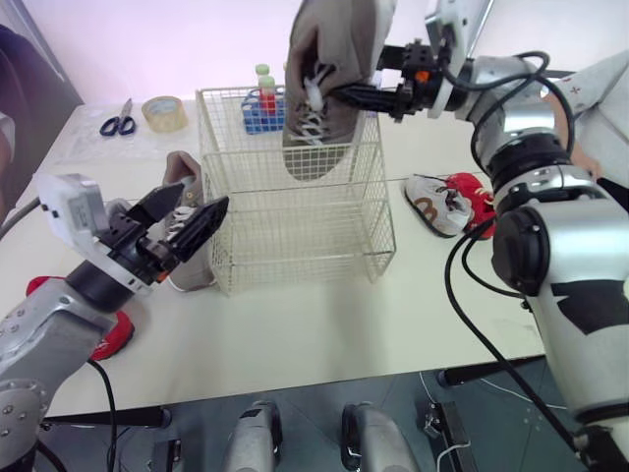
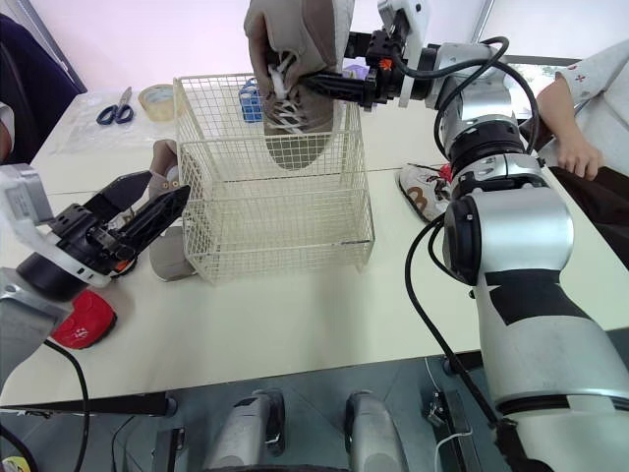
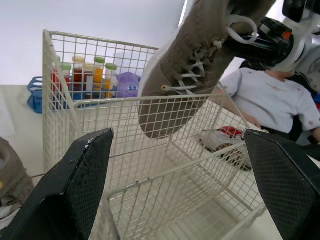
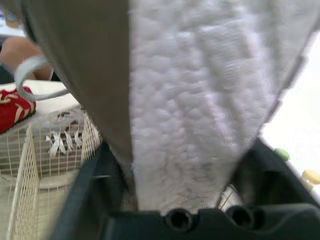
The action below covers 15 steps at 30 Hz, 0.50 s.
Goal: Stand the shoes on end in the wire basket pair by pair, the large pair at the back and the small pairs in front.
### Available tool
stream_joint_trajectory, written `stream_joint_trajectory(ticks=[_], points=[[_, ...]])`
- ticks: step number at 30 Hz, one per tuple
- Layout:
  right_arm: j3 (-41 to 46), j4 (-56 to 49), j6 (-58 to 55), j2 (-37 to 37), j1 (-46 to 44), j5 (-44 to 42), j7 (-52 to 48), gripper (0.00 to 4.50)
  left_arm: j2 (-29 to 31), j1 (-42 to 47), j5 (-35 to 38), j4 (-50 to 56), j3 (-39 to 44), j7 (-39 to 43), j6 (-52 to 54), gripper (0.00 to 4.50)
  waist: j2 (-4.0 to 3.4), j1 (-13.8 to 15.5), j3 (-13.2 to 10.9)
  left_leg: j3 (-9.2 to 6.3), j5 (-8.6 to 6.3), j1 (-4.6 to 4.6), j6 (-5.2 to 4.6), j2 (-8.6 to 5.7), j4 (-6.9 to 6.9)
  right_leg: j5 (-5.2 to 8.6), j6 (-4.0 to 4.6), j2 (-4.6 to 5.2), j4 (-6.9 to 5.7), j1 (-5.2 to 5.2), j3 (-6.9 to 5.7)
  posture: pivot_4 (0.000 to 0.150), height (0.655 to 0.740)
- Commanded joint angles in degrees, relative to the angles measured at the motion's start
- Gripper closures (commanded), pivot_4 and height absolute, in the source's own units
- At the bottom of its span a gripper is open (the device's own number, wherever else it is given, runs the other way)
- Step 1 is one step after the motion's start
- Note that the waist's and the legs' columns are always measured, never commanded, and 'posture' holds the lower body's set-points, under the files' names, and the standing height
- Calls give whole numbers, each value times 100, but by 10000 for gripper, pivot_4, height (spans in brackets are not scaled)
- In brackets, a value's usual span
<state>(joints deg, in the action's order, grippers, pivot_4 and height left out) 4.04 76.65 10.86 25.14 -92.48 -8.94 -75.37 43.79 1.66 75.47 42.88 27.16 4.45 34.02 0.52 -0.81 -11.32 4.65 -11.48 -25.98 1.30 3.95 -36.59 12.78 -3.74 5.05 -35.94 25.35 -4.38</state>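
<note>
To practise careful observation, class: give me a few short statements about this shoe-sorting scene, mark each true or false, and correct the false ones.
1. The right tool grips the large grey shoe toe-down at the top of the wire basket. True.
2. The left tool is shut on a small shoe. False: it is open and holds nothing.
3. The scissors lie inside the basket. False: they lie on the table beside the tape roll.
4. Small red and white shoes lie on the table to the robot's right of the basket. True.
</note>
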Motion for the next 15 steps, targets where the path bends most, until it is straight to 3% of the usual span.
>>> stream_joint_trajectory(ticks=[1,15], points=[[240,-119,69,73,-205,42,239,456,-13,44,-67,58,7,-31,-78,2169,0,-4,0,0,1,0,1,0,0,0,0,0,-1,0,0,1500,7400],[817,-310,147,507,-215,-113,352,456,35,273,-166,-201,-69,1,-24,2169,1,-9,0,-3,8,14,10,0,0,-1,0,-1,-14,-6,0,1500,7400]])
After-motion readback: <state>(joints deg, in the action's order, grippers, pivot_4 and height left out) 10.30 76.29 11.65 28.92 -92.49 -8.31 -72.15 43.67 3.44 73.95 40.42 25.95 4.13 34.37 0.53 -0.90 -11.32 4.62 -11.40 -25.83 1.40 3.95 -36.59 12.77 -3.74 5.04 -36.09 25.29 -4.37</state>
